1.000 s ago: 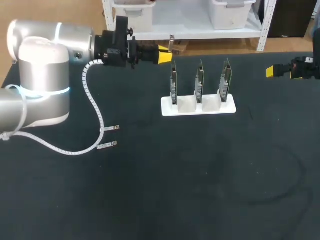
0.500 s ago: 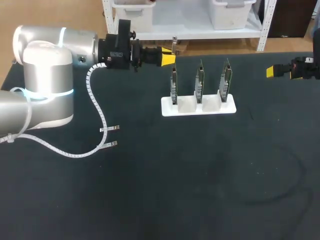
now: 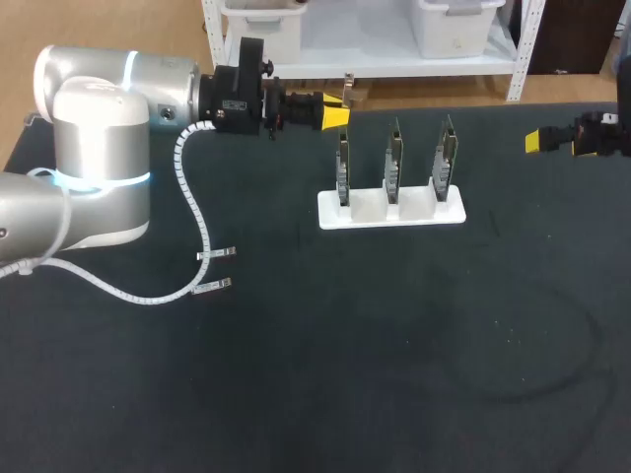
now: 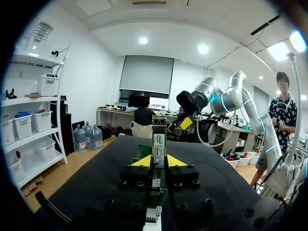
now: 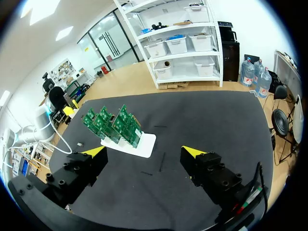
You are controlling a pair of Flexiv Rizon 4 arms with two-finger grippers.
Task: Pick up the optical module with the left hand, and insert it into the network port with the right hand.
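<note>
My left tool is clamped on the little optical module, holding it up near the green cards in their white stand on the counter, and my right tool has its fingers wide apart, far off to the side.

Only one word can be read: the white label on the optical module, clamped between the fingers of the left gripper, bears the name "intel" and other print too small to decipher, and the pale marking on the left arm's black wrist, upper left of the head view, is equally illegible.
</note>
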